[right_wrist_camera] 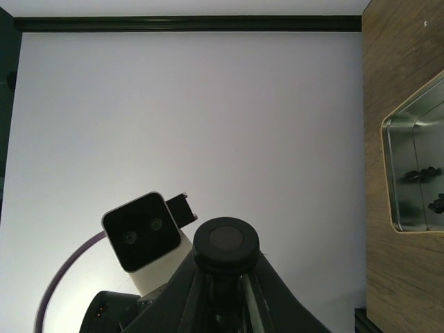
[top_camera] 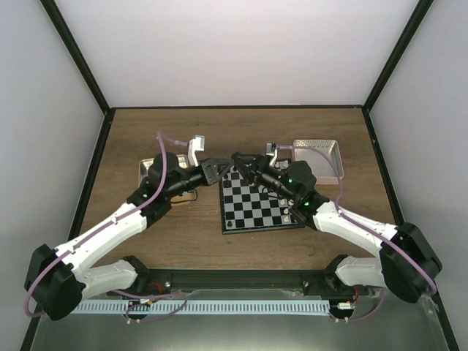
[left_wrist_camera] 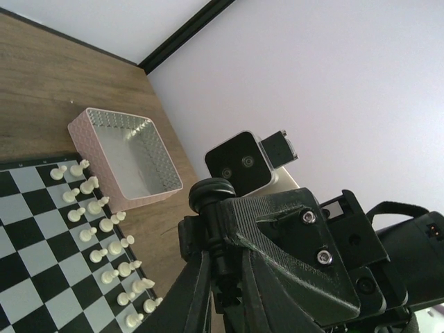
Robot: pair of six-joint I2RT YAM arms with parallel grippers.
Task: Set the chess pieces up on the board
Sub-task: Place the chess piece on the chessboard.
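L pincer [top_camera: 216,170], R pincer [top_camera: 238,160] by board [top_camera: 256,213] far-L corner

Brown wood-grain tabletop [top_camera: 241,135] at centre, edged in thin black trim. Boxed in on 3 sides by plain pale walls: back wall [top_camera: 234,51] at 12 o'clock, left wall [top_camera: 36,146] at 9, right wall [top_camera: 439,146] at 3. Met at the far corners, 11 and 1 o'clock, by slanting black struts [top_camera: 77,55] rising out of view. Lit softly and evenly, brightest on the back wall, greyer on the 2 sides. At 6 o'clock, a black rail [top_camera: 241,278] along the near edge, then a white slotted strip [top_camera: 241,308], then bare grey metal [top_camera: 292,336].
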